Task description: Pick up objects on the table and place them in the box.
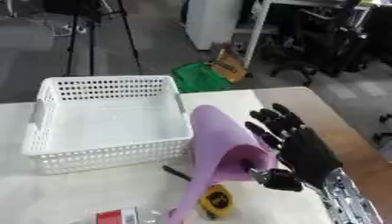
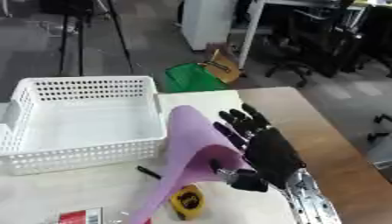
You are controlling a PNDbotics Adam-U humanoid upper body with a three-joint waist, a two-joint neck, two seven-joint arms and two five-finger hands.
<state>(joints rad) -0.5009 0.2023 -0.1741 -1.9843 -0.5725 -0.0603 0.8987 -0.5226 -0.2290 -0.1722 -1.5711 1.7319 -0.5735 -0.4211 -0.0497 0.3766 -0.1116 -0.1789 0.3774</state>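
A white perforated basket (image 1: 47, 153) stands on the table's left half, with nothing visible inside. My right hand (image 1: 308, 154) holds a purple flexible sheet (image 1: 220, 139) lifted off the table just right of the basket; its fingers lie behind the sheet and the thumb pinches it from the front. The sheet curls and hangs down to the table's front. Under it lies a yellow tape measure (image 1: 217, 201). A thin black stick (image 1: 175, 173) rests beside the basket's front right corner. A red and white packet (image 1: 116, 216) shows at the bottom edge. My left hand does not show.
The table has a white cover and a bare wooden strip (image 1: 337, 127) along its right side. Beyond its far edge are a green bag (image 1: 197, 76), a white cabinet, office chairs and stand legs on the floor.
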